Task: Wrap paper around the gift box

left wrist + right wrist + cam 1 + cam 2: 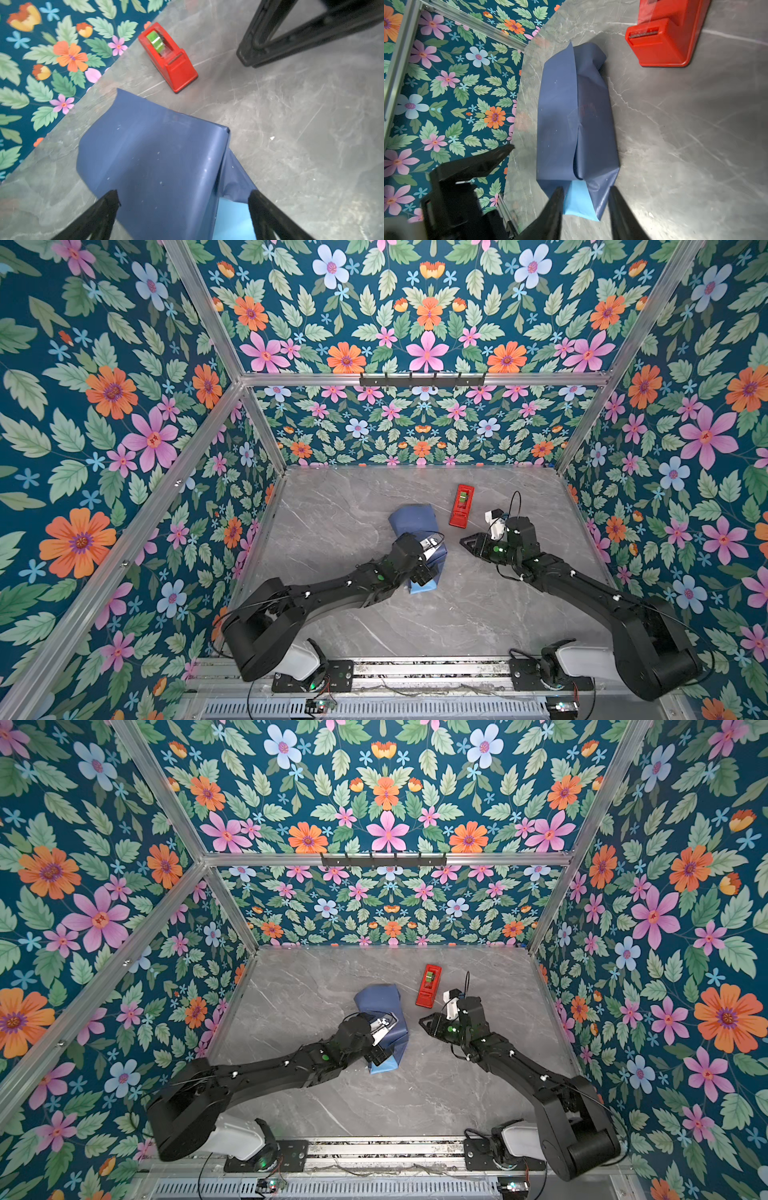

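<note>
Paper point(571, 114) folded round hidden gift box, directly beneath left gripper point(182, 193), jaws spread wide, empty. Right gripper point(586, 188) parted, holding nothing, just short of open blue end flap point(579, 201). Best to crease that flap flat before reaching for tape dispenser point(461, 506) near right gripper

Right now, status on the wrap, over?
Left hand open over paper. Right hand open, clear of it. Box hidden inside, end flaps loose. Tape dispenser alongside, nothing blocking.
</note>
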